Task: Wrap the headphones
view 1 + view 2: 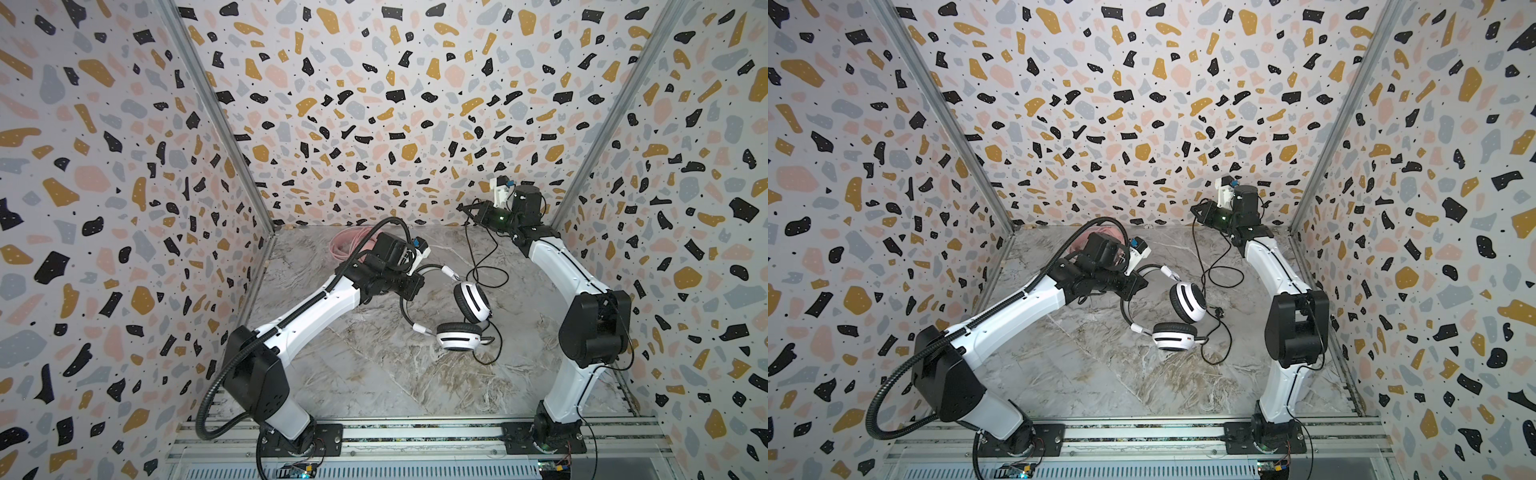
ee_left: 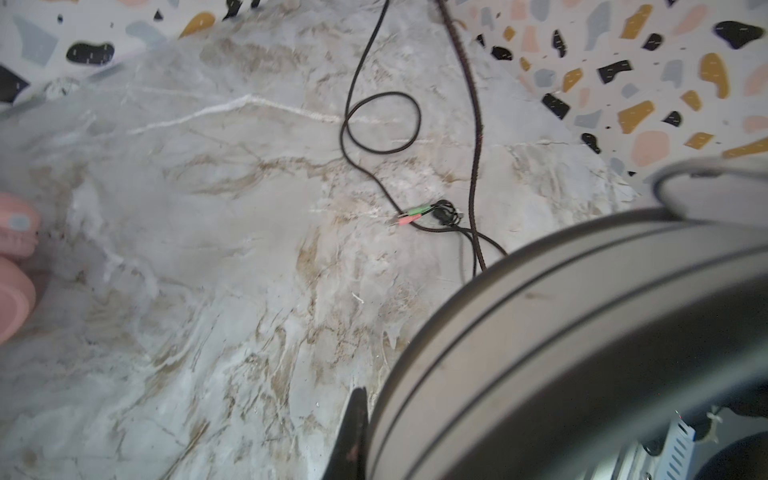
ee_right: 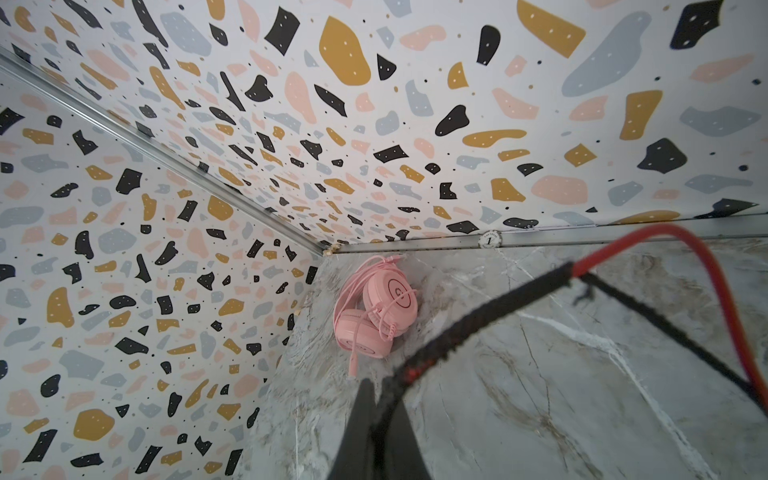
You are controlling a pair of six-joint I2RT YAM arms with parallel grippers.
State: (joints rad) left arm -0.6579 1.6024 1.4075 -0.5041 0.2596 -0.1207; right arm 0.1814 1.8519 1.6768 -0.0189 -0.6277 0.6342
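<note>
left pincer — clamped on band of white headset | right pincer — pinching black cord (held aloft)

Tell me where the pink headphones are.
The pink headphones lie on the marble table in its far left corner, just beyond the left arm in both top views.
</note>
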